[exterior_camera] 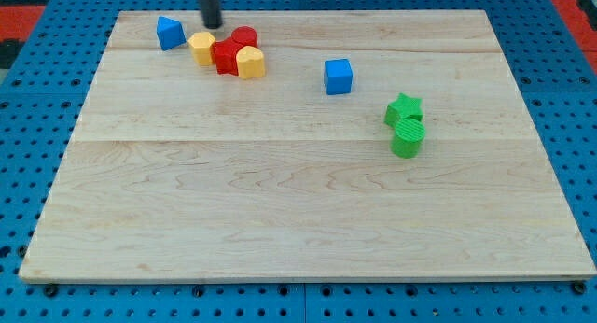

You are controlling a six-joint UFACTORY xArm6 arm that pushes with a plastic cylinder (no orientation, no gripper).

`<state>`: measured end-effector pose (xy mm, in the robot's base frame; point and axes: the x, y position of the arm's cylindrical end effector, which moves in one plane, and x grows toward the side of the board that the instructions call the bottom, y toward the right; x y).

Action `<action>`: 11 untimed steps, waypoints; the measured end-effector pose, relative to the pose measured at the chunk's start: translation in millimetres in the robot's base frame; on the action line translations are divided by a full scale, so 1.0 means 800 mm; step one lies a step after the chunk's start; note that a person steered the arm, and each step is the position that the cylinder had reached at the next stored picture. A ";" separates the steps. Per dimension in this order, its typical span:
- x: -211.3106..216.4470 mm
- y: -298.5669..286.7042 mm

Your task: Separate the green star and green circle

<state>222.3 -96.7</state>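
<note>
My tip stood near the board's top edge, toward eleven o'clock from the board's middle, just above a huddle of small blocks: a yellow block, a red star-like block, a red cylinder and a yellow heart-shaped block, all touching or nearly so. A blue block sat just to the nine o'clock side of my tip, apart from the huddle. The rod carries no jaws, so it had hold of nothing; it merely rested at sliding height, seemingly clear of the yellow block.

The green star and the green circle lay well apart from my tip, out toward four o'clock from it, on the board's right half. They touched each other, the star at twelve o'clock of the circle, so their shared line ran roughly top to bottom. A blue cube stood between my tip and the pair (slightly to the ten o'clock side of the star). By my judgement the separating push had not begun, and the approach ought to skirt that cube and enter the seam from the side.
</note>
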 end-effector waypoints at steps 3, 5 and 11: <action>0.097 0.138; 0.138 0.358; 0.266 0.283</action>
<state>434.9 129.4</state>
